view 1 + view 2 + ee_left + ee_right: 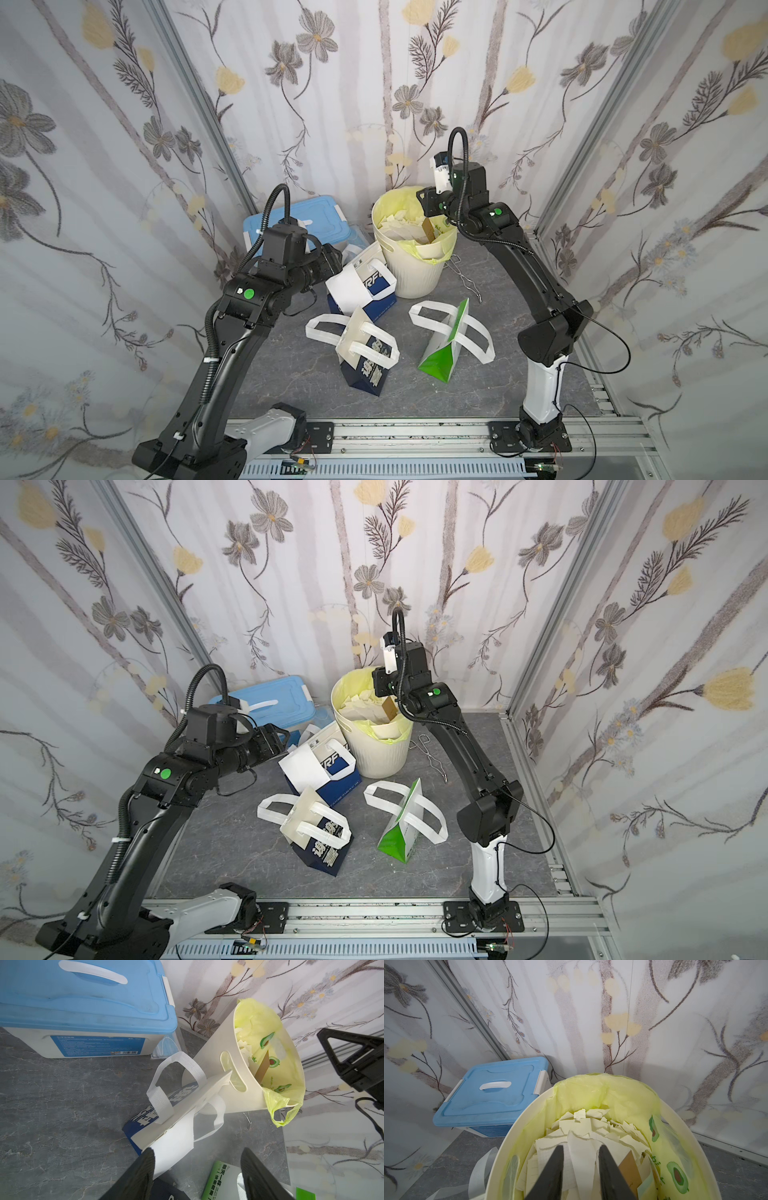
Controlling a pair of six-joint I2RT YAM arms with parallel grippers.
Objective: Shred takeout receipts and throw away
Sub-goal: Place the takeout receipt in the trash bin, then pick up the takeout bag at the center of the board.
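A white receipt sheet (347, 286) (303, 766) lies over the mouth of a navy bag (376, 301) beside the bin. My left gripper (332, 259) (197, 1167) hovers over it, open and holding nothing. One of its fingers (145, 1167) stands at the sheet's edge (174, 1153). The cream bin (415, 274) has a yellow liner and holds torn paper pieces (583, 1128). My right gripper (430, 210) (580, 1151) hangs over the bin's mouth with its jaws apart. A white strip (583, 1159) shows in the gap, lying on the pile below.
A blue-lidded box (291, 220) stands at the back left, near the bin. A second navy bag (365, 365) and a green-and-white bag (444, 353), both with white loop handles, sit mid-table. A bent wire (469, 278) lies right of the bin.
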